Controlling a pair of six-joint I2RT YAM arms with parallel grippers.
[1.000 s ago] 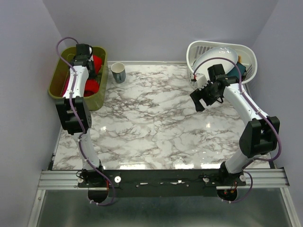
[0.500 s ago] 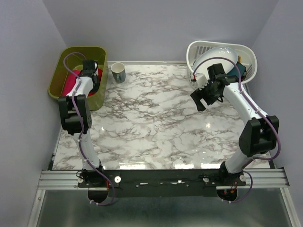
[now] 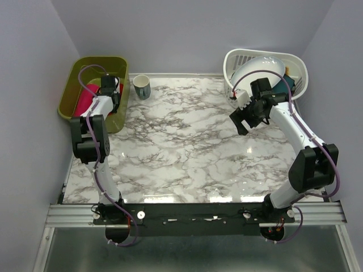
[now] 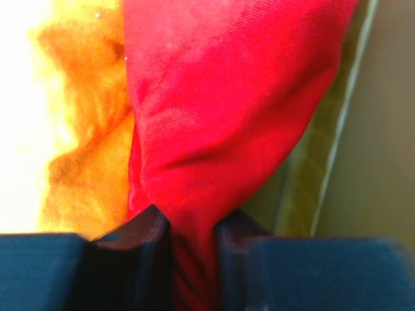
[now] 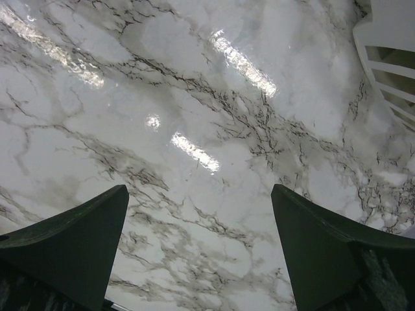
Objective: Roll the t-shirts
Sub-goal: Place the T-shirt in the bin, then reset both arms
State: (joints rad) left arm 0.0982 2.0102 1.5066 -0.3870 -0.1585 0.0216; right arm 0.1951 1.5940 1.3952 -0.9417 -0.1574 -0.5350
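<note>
A red t-shirt (image 4: 220, 110) lies bunched in an olive-green bin (image 3: 74, 79) at the far left corner of the counter (image 3: 187, 147). Its smooth, finely woven cloth is gathered into one thick fold. In the left wrist view the fold is broad at the top of the frame and narrows to a twisted neck at the bottom, so its long axis runs straight away from the claw. Which way the whole shirt points cannot be told, crumpled as it is. The left claw (image 4: 193, 228) is nearly closed, with the narrow neck of red cloth pinched between its two dark fingers (image 4: 152, 253). An orange t-shirt (image 4: 84, 142), washed out by glare, presses against the red one's left side, and the bin's wall rises on the right. From above, a magenta t-shirt (image 3: 84, 101) shows in the same bin beside the left arm. A cup (image 3: 141, 86) stands upright on the counter just right of the bin. Well apart, at the far right, the right claw (image 5: 199, 189) hangs above bare marble with its fingers spread wide and nothing between them, near a white basket (image 3: 295, 62) that holds a tilted white plate (image 3: 261, 67).
</note>
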